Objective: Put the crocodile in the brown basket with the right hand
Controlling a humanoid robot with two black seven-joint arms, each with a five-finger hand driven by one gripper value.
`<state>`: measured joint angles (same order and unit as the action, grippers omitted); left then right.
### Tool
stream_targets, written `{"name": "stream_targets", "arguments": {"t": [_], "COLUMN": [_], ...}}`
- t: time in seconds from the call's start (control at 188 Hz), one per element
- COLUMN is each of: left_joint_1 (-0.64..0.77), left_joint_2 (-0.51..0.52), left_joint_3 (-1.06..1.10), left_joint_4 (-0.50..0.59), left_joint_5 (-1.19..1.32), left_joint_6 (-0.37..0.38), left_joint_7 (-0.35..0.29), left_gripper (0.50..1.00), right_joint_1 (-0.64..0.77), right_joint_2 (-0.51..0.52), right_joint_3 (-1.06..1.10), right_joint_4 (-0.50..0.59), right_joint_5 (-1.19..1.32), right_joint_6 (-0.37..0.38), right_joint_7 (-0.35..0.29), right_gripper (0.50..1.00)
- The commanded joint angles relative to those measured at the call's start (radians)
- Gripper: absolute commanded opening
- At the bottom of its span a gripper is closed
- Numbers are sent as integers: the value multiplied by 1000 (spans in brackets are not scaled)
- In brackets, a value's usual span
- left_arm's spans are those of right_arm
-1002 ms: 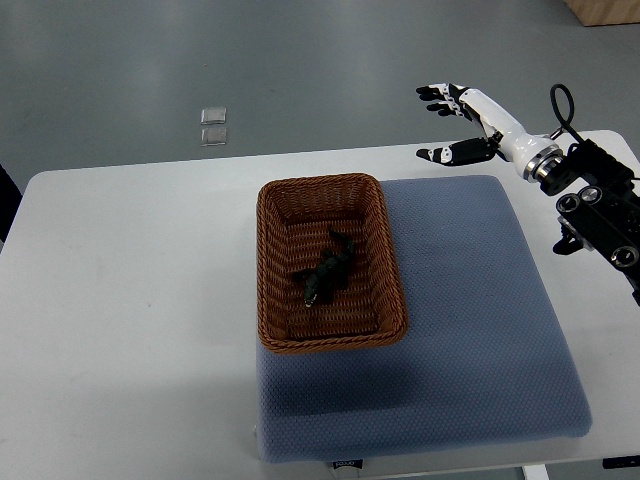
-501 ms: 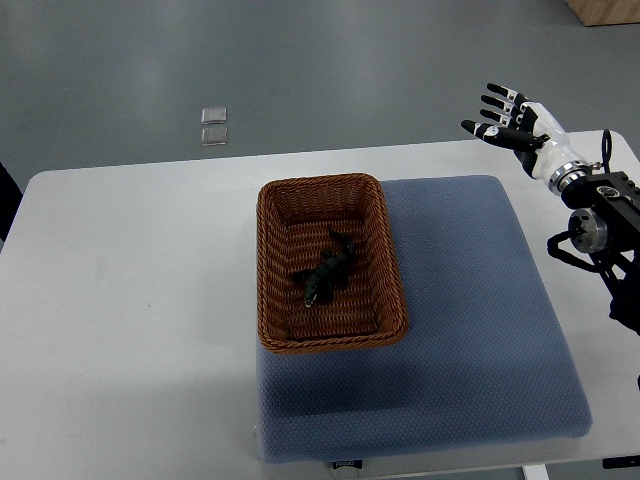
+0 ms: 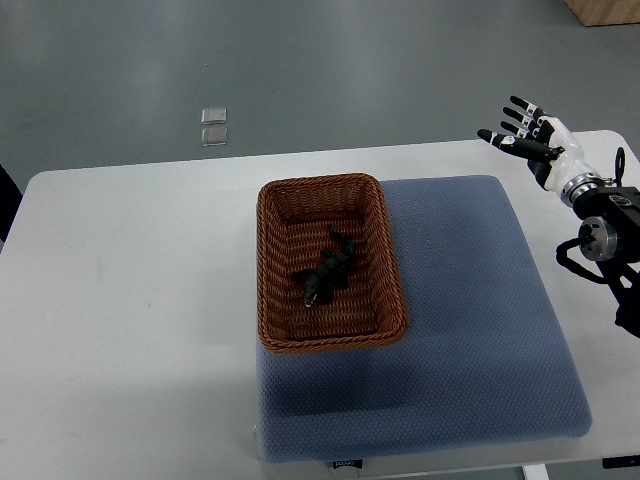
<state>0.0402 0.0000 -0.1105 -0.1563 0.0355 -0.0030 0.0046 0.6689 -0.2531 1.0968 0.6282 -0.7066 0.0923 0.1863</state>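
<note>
Crocodile (image 3: pixel 326 276) is in the brown basket (image 3: pixel 266 270), lying diagonally on the floor of it, roughly mid-basket, head toward the near-left corner. No part hangs over the rim as far as I can see. Placement looks done to me.

Right hand (image 3: pixel 528 138) is well apart from the basket, up and to its right, past the far-right corner of the blue pad (image 3: pixel 470 320). Fingers (image 3: pixel 500 138) are spread and released, holding nothing. Left arm isn't visible.

The step in hand reads as clearing out and parking. To do that well:
- keep the hand high and to the right of the basket, with no sweep across its rim
- leave the fingers loose; nothing needs a grip
- don't nudge the pad: the basket sits on its left part and overhangs onto the table (image 3: pixel 130 300), so a shove on the pad would shift the basket too

Around the basket:
- bare white table to its left
- open pad to its right and in front
- two small clear squares (image 3: pixel 213 127) on the floor beyond it
- wooden box corner (image 3: pixel 605 10) far off to the upper right
- dark shape (image 3: pixel 8 200) at the table's left end; can't tell what it is

Nothing sits between hand and basket, so the path is open.
</note>
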Motion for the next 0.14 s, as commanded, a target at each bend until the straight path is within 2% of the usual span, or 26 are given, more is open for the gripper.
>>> {"name": "stream_targets", "arguments": {"t": [0.0,0.139], "left_joint_1": [0,0], "left_joint_2": [0,0], "left_joint_3": [0,0], "left_joint_4": [0,0], "left_joint_5": [0,0], "left_joint_6": [0,0], "left_joint_7": [0,0], "left_gripper": [1000,1000], "right_joint_1": [-2,-2], "right_joint_2": [1,1], "right_joint_3": [0,2], "right_joint_4": [-1,-2], "right_joint_5": [-1,-1], "right_joint_6": [4,0], "right_joint_7": [-1,1], "right_gripper": [930,930]}}
